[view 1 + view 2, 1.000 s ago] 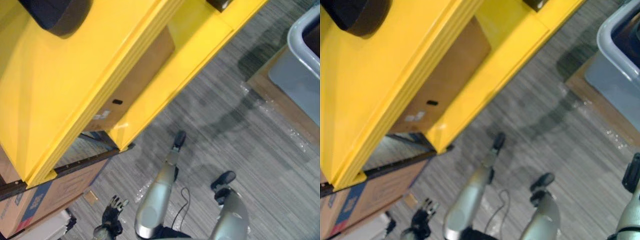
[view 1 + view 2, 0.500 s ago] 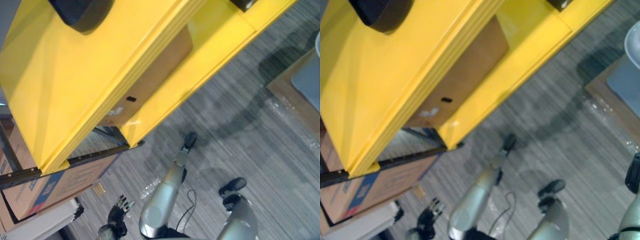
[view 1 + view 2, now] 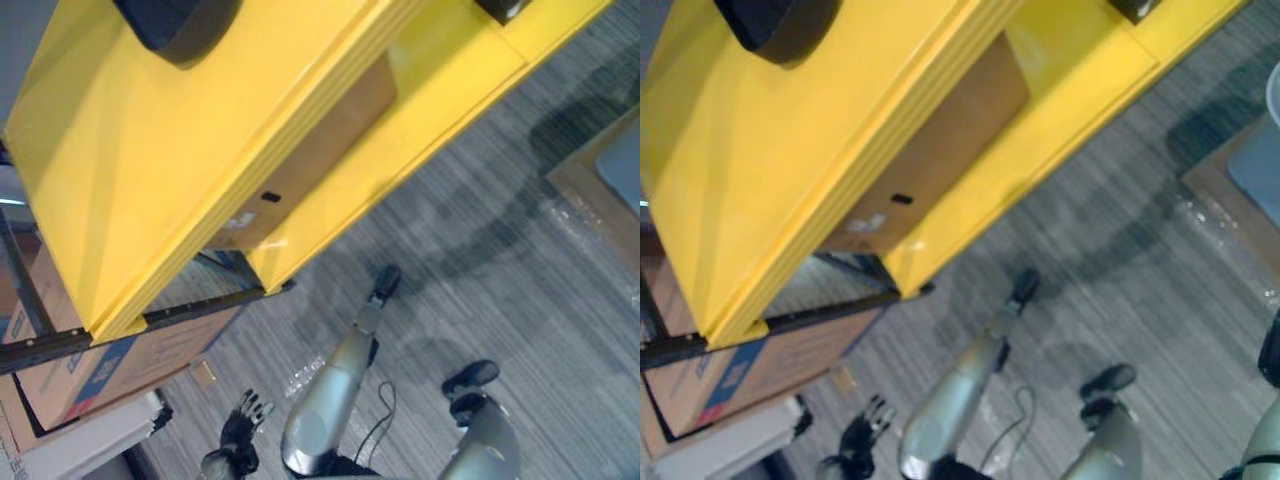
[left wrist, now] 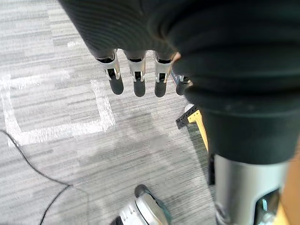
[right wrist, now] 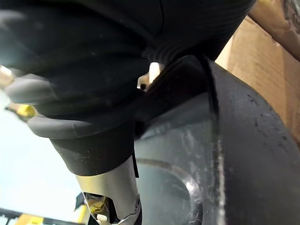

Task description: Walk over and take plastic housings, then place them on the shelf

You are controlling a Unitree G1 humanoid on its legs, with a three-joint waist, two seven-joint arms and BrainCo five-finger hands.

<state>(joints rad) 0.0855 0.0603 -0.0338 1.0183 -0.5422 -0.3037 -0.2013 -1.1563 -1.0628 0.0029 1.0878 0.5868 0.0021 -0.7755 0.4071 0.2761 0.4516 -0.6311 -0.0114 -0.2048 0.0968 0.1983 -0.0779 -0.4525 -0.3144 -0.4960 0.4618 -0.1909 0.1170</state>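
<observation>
Yellow shelf [image 3: 150, 180] bears two dark housings [image 3: 180, 22].

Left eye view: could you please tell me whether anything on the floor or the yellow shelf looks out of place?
Only a small thing: a tan scrap lies loose on the grey floor, beside the cardboard box below the yellow shelf. Nothing looks spilled or damaged.

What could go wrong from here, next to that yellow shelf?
The right hand sits tight against a black housing with its grip hidden, so the housing might slip. The open left hand hangs near the cardboard box and dark rail under the yellow shelf and could clip them mid-step.
</observation>
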